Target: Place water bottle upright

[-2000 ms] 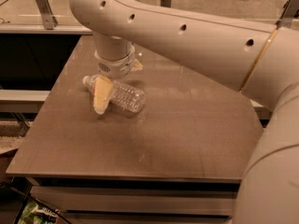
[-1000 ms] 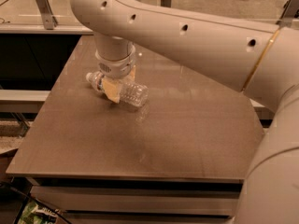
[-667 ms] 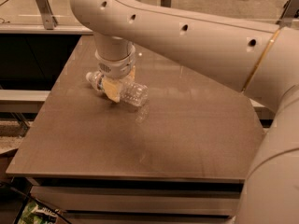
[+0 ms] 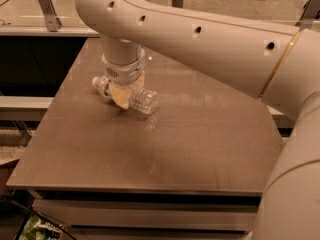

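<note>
The water bottle point(image 4: 143, 100) is clear ribbed plastic with a white cap pointing left. It lies on its side on the brown table point(image 4: 200, 149), in the far left part. My gripper point(image 4: 121, 92) comes straight down from the big white arm and straddles the bottle's middle. One yellowish finger point(image 4: 119, 96) crosses the front of the bottle; the other is partly hidden behind it. The fingers are closed on the bottle. The label band is partly hidden by the finger.
The white arm point(image 4: 210, 39) spans the far and right side of the table. A glass rail with metal posts point(image 4: 44, 6) runs behind. A dark drop lies off the table's left edge point(image 4: 30, 69). The front edge is near the bottom of the view.
Two seconds ago the finger stood by the bottle's neck; it has since closed on the bottle's middle. The bottle has turned slightly and hardly moved in the last second.
</note>
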Action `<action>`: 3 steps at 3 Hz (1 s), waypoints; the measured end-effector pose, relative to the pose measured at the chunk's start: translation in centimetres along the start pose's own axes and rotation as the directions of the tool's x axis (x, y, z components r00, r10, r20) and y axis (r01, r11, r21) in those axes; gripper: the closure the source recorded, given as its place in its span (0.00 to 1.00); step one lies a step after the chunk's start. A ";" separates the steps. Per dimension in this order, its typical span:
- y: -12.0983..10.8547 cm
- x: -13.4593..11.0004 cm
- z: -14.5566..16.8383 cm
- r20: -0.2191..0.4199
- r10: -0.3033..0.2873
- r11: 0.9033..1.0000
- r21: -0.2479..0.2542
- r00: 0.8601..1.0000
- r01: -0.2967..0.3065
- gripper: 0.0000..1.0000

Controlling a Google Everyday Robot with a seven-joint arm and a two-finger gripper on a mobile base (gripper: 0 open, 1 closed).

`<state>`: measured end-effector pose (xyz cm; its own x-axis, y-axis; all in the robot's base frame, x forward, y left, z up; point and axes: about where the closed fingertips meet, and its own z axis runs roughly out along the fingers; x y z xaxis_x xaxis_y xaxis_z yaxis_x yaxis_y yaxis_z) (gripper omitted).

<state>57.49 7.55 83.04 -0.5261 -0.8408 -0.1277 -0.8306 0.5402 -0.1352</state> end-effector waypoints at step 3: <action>-1.9 0.1 -3.3 0.211 -0.061 0.997 0.053 0.976 0.051 1.00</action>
<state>58.41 6.27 86.56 -0.4236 -0.8460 -0.3239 -0.8457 0.4975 -0.1932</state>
